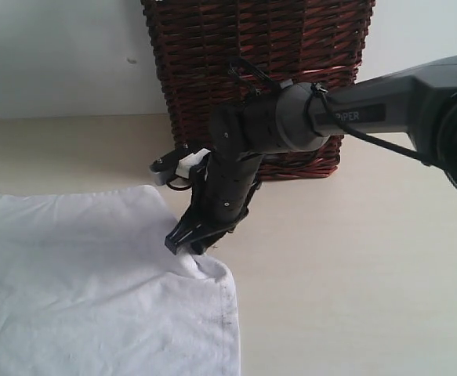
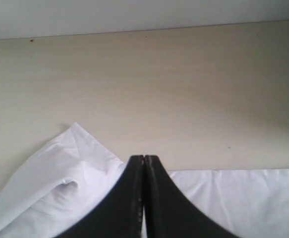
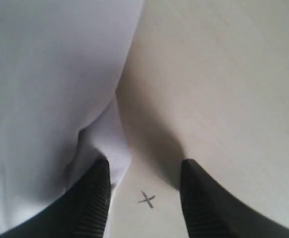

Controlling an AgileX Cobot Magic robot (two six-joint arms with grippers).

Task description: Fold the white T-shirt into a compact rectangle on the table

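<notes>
The white T-shirt (image 1: 79, 290) lies spread on the table (image 1: 353, 274) at the lower left, with a hemmed corner bunched up near the middle. My right gripper (image 1: 187, 244) points down at that corner, its tips at the cloth's edge. In the right wrist view it is open (image 3: 145, 168): one finger (image 3: 92, 198) rests against a raised fold of the T-shirt (image 3: 45, 74), the other stands over the bare table (image 3: 223, 74). My left gripper (image 2: 144, 157) is shut, its fingers pressed together above the edge of the T-shirt (image 2: 60, 173). No lettering shows on the T-shirt.
A dark wicker basket (image 1: 259, 70) stands at the back, right behind the right arm's wrist. A small pencilled X (image 3: 146, 199) marks the table between the right fingers. Bare table (image 2: 159, 74) stretches beyond the shirt to the wall.
</notes>
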